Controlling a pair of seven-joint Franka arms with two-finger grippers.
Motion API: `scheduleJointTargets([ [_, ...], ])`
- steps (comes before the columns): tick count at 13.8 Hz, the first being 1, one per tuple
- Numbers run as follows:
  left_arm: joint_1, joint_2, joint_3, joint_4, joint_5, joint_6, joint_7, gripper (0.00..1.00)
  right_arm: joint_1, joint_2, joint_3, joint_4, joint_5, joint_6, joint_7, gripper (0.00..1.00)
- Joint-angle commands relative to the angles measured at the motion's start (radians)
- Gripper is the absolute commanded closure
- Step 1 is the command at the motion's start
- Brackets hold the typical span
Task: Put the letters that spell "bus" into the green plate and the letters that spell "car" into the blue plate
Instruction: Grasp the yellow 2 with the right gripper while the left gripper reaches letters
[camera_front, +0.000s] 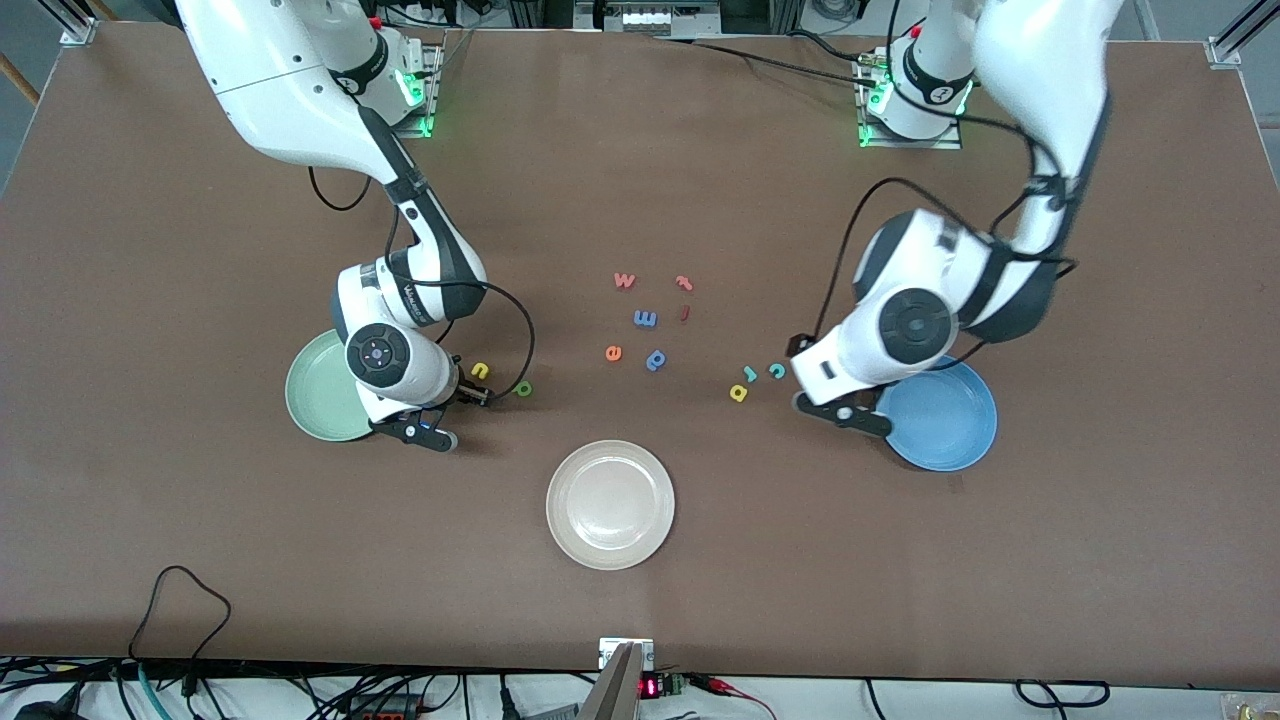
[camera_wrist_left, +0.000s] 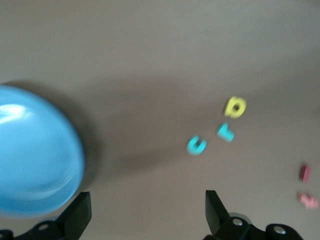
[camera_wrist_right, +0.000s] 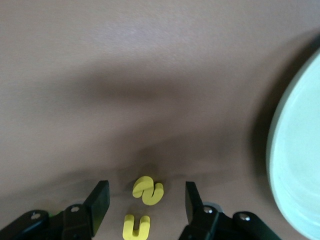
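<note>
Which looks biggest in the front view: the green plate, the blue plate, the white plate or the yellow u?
1. White plate, fully in view.
2. Green plate and blue plate: about alike, though an arm hides part of each, so no ranking between them.
3. Yellow u, by far the smallest.

I see a brown table (camera_front: 700, 150) carrying three plates: the green plate (camera_front: 318, 392) toward the right arm's end, the blue plate (camera_front: 945, 420) toward the left arm's end, and a cream plate (camera_front: 610, 505) nearest my front camera. Small foam letters (camera_front: 645, 319) lie scattered on the bare top between the two coloured plates.
</note>
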Motion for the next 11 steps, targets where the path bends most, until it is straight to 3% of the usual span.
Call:
scheduleJointTargets([
  [1,-0.058,0.084,-0.009,0.034,-0.018,0.099,0.006,0.00,0.001,0.014,0.001,0.017,0.004,-0.010,0.091,0.34],
  [5,-0.104,0.173,-0.011,0.028,0.002,0.308,0.054,0.00,0.004,0.013,0.001,0.011,0.006,-0.031,0.163,0.40],
  [8,-0.130,0.192,-0.009,0.028,0.005,0.324,0.062,0.15,-0.001,0.013,0.001,0.011,0.007,-0.036,0.164,0.51],
  [10,-0.134,0.205,-0.009,0.020,0.005,0.363,0.062,0.19,0.004,0.014,0.001,0.011,0.006,-0.036,0.163,0.62],
  [11,-0.135,0.209,-0.009,0.018,0.005,0.365,0.062,0.26,0.004,0.014,0.001,0.011,0.007,-0.036,0.163,0.65],
])
